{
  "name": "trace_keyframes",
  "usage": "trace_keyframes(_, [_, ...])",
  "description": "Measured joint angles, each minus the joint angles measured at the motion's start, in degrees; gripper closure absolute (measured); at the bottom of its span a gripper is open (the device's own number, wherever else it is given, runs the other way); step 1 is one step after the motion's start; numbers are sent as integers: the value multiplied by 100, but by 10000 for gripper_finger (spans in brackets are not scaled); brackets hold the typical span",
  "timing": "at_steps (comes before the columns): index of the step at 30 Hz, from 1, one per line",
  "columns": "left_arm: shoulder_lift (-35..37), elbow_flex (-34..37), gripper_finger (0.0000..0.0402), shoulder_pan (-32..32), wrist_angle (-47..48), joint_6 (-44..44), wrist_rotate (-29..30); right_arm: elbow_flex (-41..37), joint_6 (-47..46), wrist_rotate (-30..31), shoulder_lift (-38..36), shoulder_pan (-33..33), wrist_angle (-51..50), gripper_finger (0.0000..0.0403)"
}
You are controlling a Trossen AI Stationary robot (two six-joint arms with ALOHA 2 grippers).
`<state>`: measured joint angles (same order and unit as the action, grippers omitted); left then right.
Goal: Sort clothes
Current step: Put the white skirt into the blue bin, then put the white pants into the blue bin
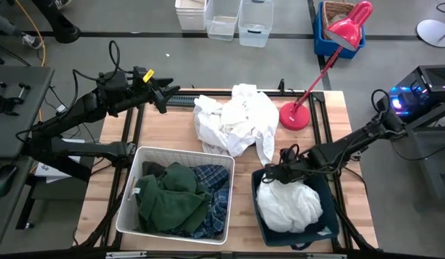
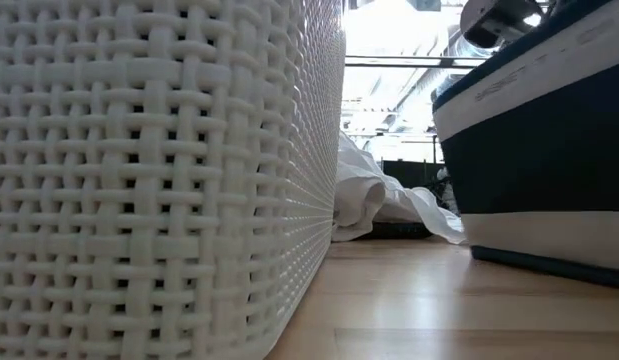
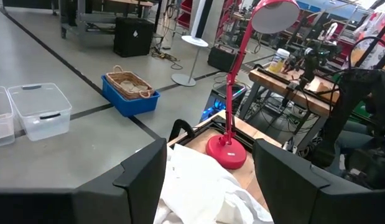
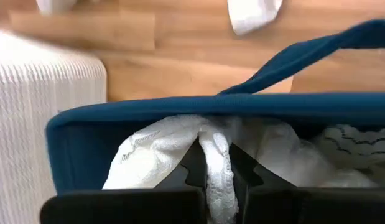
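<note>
Right jaws (image 4: pixel 216 167) around ribbed white fabric (image 4: pixel 218 163)

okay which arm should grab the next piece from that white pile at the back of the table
Left, probably. The left end effector hangs open right beside the white pile, while the right end effector is over the navy bin, pinching a white garment.

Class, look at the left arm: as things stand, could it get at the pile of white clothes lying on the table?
Probably yes. The left gripper is open beside the white pile at the table's far edge, with nothing between them. The red lamp stands on the pile's other side.
</note>
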<state>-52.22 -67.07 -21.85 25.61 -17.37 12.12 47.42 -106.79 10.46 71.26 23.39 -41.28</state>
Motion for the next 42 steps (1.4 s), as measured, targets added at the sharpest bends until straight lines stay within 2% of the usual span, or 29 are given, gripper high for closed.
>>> trace_keyframes(6, [1,0,174,0,2,0,0,0,-714,803,0,-17,-13,393])
trace_keyframes(9, [1,0,174,0,1,0,0,0,-746,851,0,-17,2,393])
trace_keyframes(14, [1,0,174,2,2,2,0,180,248,-69,-85,-2,31,369])
trace_keyframes(19, [1,0,174,2,2,7,0,757,1035,-767,-129,62,-399,313])
trace_keyframes(24, [1,0,174,2,2,7,0,1855,1970,-864,-130,4,-1363,249])
trace_keyframes(27, [1,0,174,2,2,4,-2,2562,2693,-358,-133,-238,-1800,217])
trace_keyframes(31, [1,0,174,2,4,-53,-2,3162,3751,761,-69,-951,-1925,190])
trace_keyframes(34, [1,0,174,2,7,-160,-2,3214,4446,1027,209,-1920,-1801,184])
trace_keyframes(36, [1,0,174,2,8,-254,-2,3107,4814,692,495,-2666,-1409,183])
trace_keyframes(38, [1,0,174,2,8,-374,-2,3020,5215,57,845,-3326,-915,183])
trace_keyframes(42, [1,0,174,2,8,-649,-6,2962,5435,-844,1658,-4145,-399,183])
